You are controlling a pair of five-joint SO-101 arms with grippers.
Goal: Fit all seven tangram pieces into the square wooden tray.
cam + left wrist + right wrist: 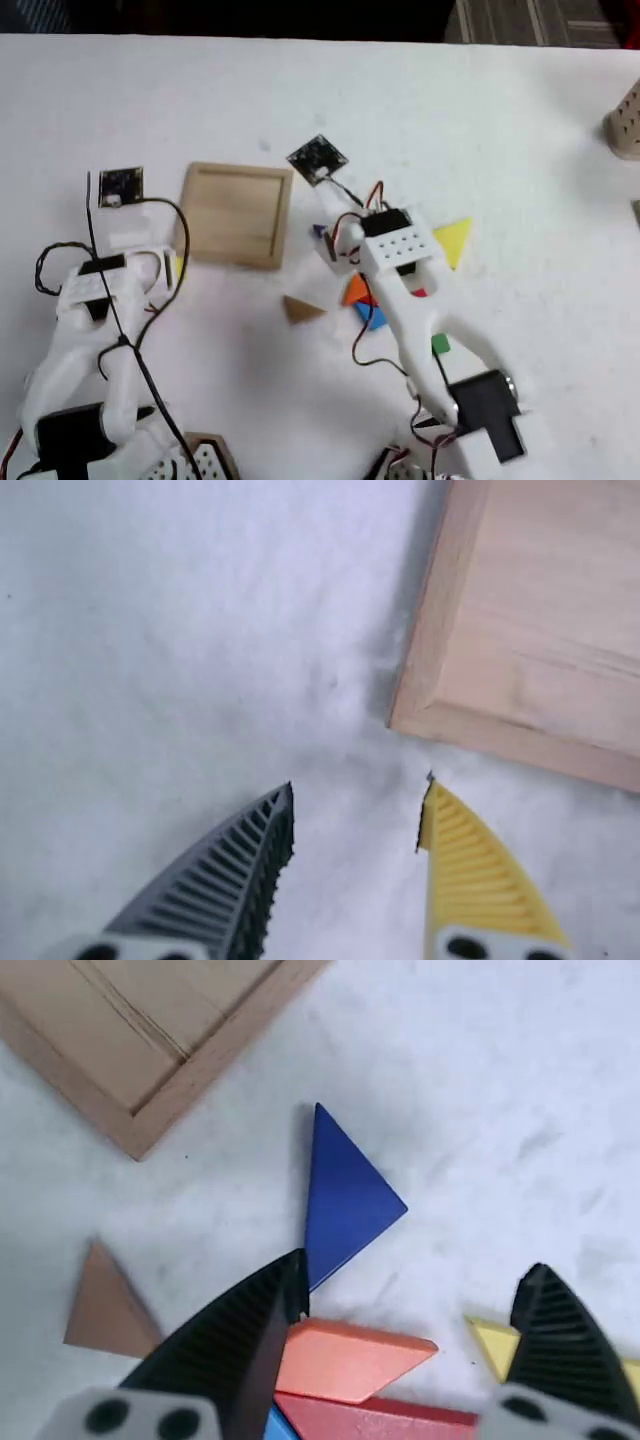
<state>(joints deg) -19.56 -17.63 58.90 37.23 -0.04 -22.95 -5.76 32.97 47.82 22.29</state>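
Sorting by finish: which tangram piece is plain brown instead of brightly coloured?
The brown triangle. It is the only dull brown piece, and it lies alone near a corner of the square wooden tray.

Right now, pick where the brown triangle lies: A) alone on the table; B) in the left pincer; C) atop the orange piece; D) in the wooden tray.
A: the brown triangle lies flat on the table, apart from the wooden tray and the orange piece.
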